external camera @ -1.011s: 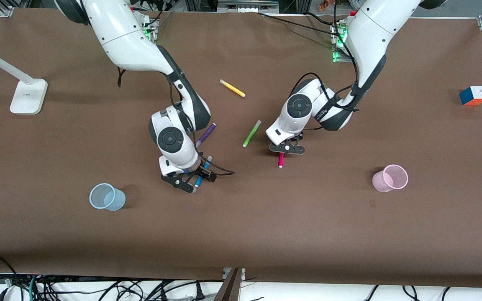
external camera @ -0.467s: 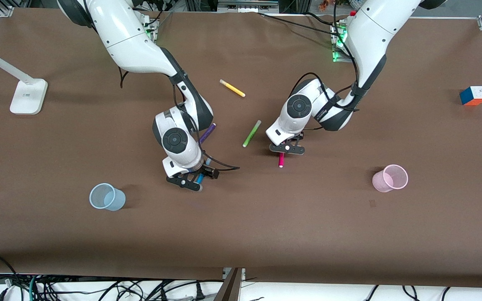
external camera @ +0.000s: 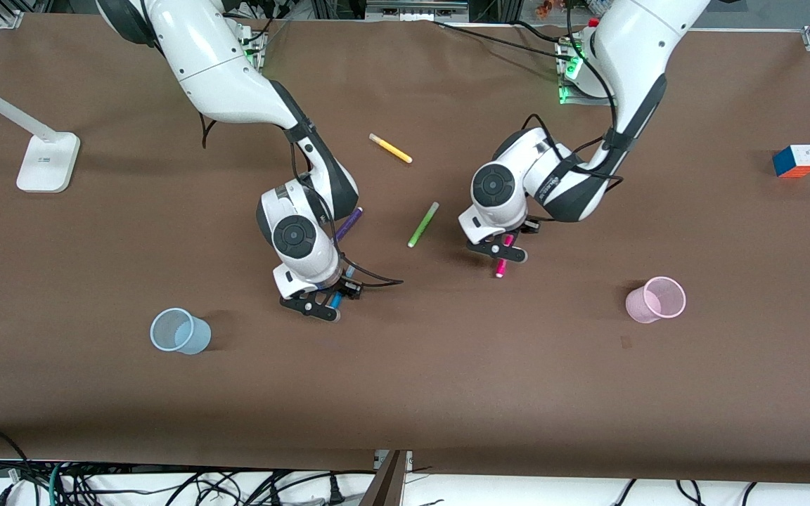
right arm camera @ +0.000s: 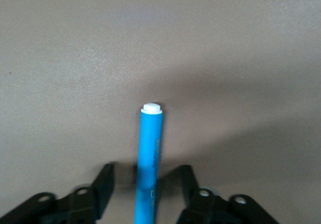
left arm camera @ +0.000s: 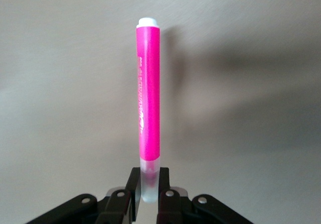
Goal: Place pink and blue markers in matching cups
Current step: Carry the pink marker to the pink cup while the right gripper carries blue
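Note:
My left gripper point(external camera: 498, 247) is shut on the pale cap of the pink marker point(external camera: 502, 261) and holds it just above the table, between the green pen and the pink cup point(external camera: 655, 299). In the left wrist view the pink marker point(left arm camera: 148, 98) sticks straight out from the shut left gripper point(left arm camera: 149, 194). My right gripper point(external camera: 320, 303) is down over the blue marker point(external camera: 335, 301), which lies on the table. In the right wrist view the blue marker point(right arm camera: 149, 153) runs between the fingers of the open right gripper point(right arm camera: 145, 176), with a gap on each side. The blue cup point(external camera: 180, 331) stands nearer the right arm's end.
A dark purple pen point(external camera: 350, 223) lies partly under the right arm's wrist. A lime green pen point(external camera: 423, 223) lies between the two grippers and a yellow pen point(external camera: 390, 148) nearer the bases. A colour cube point(external camera: 796, 160) and a white lamp base point(external camera: 48, 161) sit at the table's ends.
The left gripper has lifted the pink marker and carried it a little toward the pink cup. The right gripper has settled over the blue marker and its fingers have narrowed.

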Controlling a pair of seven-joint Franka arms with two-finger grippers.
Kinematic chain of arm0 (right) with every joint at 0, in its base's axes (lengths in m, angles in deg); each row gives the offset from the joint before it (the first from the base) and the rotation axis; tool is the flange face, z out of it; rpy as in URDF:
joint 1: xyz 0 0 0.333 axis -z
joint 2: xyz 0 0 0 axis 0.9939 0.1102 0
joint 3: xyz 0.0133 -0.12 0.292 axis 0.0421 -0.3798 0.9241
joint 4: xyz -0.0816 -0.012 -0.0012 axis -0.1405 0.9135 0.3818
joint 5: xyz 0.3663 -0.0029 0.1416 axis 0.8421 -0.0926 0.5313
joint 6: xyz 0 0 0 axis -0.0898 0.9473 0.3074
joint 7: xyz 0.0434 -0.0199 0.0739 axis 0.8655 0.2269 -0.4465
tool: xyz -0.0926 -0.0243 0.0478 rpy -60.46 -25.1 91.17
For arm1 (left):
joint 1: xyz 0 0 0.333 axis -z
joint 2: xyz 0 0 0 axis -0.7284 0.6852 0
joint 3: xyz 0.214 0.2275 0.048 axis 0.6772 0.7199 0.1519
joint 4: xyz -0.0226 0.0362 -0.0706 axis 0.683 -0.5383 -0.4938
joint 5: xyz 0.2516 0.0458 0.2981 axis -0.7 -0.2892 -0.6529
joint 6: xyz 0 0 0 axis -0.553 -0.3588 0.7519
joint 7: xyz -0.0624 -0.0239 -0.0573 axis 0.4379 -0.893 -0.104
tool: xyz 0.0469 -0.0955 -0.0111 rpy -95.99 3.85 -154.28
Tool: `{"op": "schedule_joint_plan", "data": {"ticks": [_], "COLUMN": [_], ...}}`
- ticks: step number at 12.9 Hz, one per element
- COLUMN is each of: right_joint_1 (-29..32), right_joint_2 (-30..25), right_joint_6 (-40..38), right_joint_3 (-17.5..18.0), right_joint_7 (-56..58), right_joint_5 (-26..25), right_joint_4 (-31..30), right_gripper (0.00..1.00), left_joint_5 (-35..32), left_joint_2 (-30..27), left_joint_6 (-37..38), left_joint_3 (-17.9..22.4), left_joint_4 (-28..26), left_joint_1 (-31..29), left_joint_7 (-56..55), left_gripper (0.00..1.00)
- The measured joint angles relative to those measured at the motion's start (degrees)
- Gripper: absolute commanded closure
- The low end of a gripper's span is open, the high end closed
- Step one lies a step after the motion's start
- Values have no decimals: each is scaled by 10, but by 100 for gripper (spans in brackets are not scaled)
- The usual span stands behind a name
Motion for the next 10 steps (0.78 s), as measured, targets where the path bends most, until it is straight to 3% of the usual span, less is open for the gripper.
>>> {"op": "schedule_joint_plan", "data": {"ticks": [4,6,9,10], "right_joint_1": [1,9,48,66], "right_joint_2": [-2,-4,-21,-31], "right_joint_6": [-8,-52,-169,-212], "right_joint_3": [-1,-3,-4,-4], "right_joint_7": [19,32,76,102], "right_joint_5": [0,0,8,28], "right_joint_4": [4,16,61,80], "right_gripper": [100,100,100,100], "left_joint_5": [-45,-51,-62,-97], "left_joint_2": [-3,-3,-1,1], "left_joint_6": [201,291,316,318], "left_joint_3": [5,15,69,81], "left_joint_4": [89,128,140,140], "left_joint_1": [-13,-36,-67,-73], "left_joint_7": [108,207,406,464], "left_gripper": [100,100,100,100]}}
